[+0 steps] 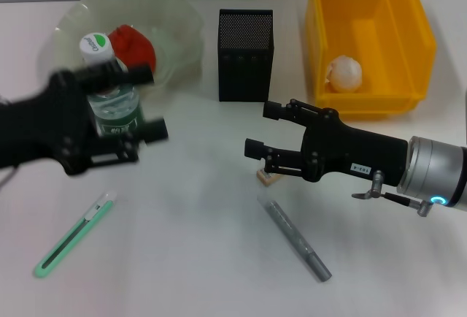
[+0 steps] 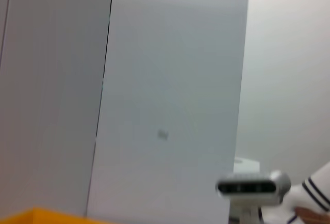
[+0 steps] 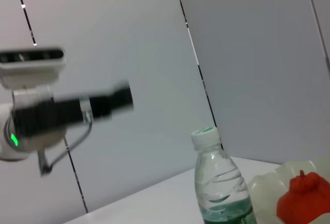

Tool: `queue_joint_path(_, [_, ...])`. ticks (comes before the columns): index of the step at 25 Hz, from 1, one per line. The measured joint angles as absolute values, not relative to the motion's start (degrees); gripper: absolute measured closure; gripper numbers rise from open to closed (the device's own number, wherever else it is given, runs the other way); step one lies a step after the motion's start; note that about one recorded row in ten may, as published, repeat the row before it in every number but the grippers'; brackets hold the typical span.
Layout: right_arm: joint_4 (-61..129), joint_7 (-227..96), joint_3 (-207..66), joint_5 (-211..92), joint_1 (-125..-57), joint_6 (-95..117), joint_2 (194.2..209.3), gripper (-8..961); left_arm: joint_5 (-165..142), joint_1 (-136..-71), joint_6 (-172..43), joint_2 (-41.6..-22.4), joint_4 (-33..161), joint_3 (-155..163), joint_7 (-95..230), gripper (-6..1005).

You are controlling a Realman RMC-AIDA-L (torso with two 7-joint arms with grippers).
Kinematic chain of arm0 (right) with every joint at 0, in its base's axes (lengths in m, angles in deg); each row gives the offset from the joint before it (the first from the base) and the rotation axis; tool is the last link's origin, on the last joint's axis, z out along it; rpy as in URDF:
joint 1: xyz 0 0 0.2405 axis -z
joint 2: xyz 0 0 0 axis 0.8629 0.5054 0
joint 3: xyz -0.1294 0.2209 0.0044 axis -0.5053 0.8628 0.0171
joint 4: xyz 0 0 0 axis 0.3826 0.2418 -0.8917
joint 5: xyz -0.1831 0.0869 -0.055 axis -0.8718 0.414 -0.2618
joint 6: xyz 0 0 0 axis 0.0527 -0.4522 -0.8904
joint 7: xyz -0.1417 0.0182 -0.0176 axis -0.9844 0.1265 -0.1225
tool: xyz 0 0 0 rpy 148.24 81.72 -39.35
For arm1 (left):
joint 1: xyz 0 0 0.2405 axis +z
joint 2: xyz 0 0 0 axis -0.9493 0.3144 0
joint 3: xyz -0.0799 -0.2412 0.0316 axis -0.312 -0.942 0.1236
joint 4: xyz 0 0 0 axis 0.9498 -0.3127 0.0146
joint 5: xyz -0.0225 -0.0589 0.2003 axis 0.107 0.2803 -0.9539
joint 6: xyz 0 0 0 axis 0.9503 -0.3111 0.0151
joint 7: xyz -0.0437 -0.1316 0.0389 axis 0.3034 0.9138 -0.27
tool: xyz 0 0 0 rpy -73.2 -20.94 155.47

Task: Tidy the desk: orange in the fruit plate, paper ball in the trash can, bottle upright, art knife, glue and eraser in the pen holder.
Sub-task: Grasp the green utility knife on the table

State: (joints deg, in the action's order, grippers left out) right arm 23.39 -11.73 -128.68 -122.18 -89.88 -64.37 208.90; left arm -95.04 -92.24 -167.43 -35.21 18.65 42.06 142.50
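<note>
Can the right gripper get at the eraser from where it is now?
Probably yes: the right gripper hangs open just above the eraser, and nothing lies between them; the glue lies nearer the robot.

**Pale panelled walls around a plain white desk**

A smooth white desk surface (image 1: 204,258) fills the head view, evenly lit with only soft shadows. Behind it, both wrist views show flat light-grey wall panels (image 2: 170,79) divided by thin dark vertical seams (image 3: 198,74). To one side stands a plainer off-white wall (image 2: 289,64).
</note>
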Motion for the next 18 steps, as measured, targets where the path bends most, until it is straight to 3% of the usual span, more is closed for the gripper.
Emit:
queue_joint_path(8, [18.7,-7.1,-128.6,-122.4,-89.5,-64.9,208.42,124,-100.8,-92.8,-163.7,-35.33,28.7,42.3,136.1,220])
queue_joint_path(13, [-0.1,12.4,-128.6,-130.2,-88.8,-65.7,207.59,124,-101.1,-92.5,-162.6,-35.19,30.3,42.0,135.4,220])
queue_joint_path(18, [-21.1,33.2,-128.9,-145.4,-89.0,-65.6,208.17,124,-101.1,-91.7,-162.5,-35.20,30.4,42.0,135.4,220])
